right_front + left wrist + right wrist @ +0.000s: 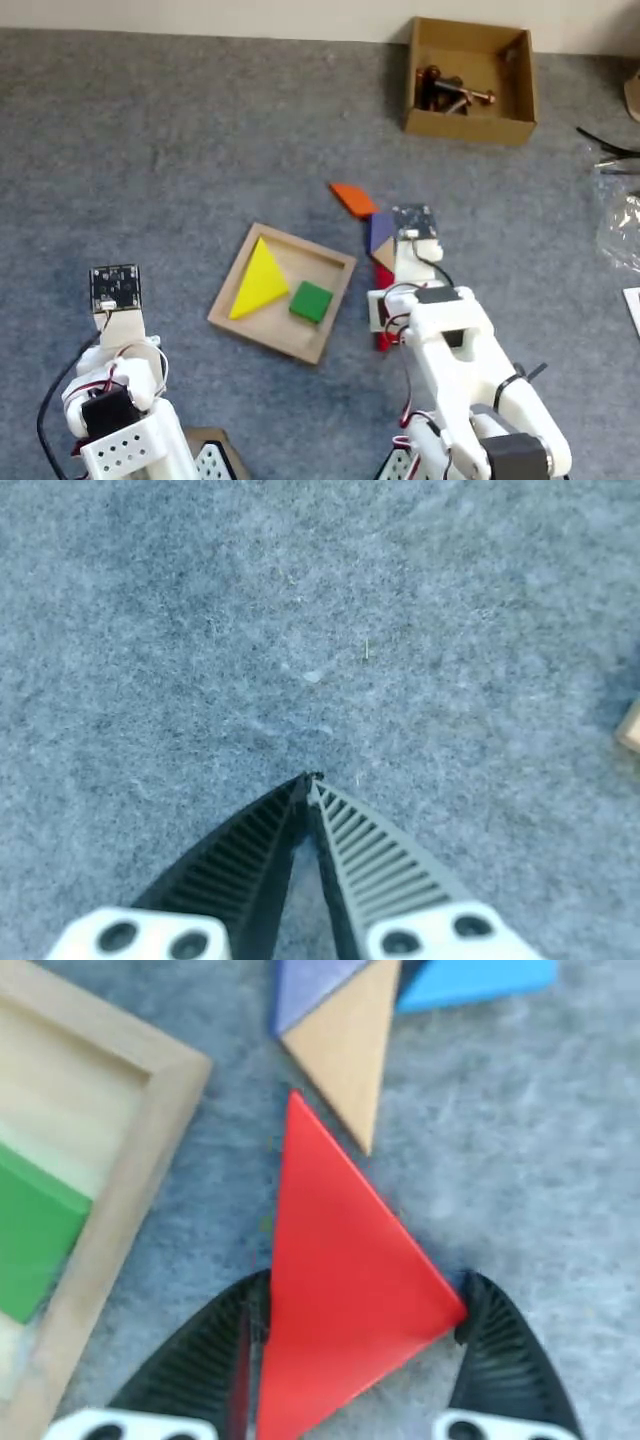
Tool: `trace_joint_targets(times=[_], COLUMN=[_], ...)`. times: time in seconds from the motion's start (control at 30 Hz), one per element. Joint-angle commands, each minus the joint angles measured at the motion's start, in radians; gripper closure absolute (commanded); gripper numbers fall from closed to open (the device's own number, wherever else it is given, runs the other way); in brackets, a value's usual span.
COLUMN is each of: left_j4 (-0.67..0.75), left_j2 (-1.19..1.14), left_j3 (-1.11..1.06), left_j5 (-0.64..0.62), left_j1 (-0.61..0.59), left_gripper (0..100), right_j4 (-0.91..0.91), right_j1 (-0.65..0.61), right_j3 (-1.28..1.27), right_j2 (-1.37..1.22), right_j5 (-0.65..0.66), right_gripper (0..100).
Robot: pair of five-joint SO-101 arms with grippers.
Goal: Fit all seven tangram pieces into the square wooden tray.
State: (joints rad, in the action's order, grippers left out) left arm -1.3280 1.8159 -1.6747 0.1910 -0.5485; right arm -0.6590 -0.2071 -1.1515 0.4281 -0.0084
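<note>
The square wooden tray point(330, 262) lies mid-table and holds a yellow triangle point(258, 280) and a green square point(311, 301). To its right lie an orange piece point(353, 198), a purple piece point(380, 230) and a tan triangle point(384, 262). In the right wrist view, my right gripper point(365, 1310) has a finger against each side of a red triangle point(340, 1280) that lies flat beside the tray rim point(130, 1180). Beyond it are the tan triangle point(345, 1055), the purple piece point(320, 990) and a blue piece point(470, 980). My left gripper point(312, 777) is shut and empty over bare carpet.
A cardboard box point(470, 125) with small metal parts stands at the back right. A plastic bag point(620, 230) and cables point(605, 150) lie at the right edge. Grey carpet covers the table. A tan corner point(630, 725) shows at the edge of the left wrist view.
</note>
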Motion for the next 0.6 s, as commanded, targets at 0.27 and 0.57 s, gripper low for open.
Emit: trace_joint_targets(times=[0.27,0.57], left_j4=[-0.009,-0.009], left_j2=[0.005,0.005], left_j3=[-0.021,-0.021], left_j5=[-0.009,-0.009], left_j1=[0.015,0.015], left_gripper=[99,99], right_j4=[-0.076,-0.076], right_j1=[0.056,0.056], right_j3=[-0.016,-0.018], right_j2=[0.002,-0.005], right_j5=[0.124,0.367], right_gripper=[82.6,82.6])
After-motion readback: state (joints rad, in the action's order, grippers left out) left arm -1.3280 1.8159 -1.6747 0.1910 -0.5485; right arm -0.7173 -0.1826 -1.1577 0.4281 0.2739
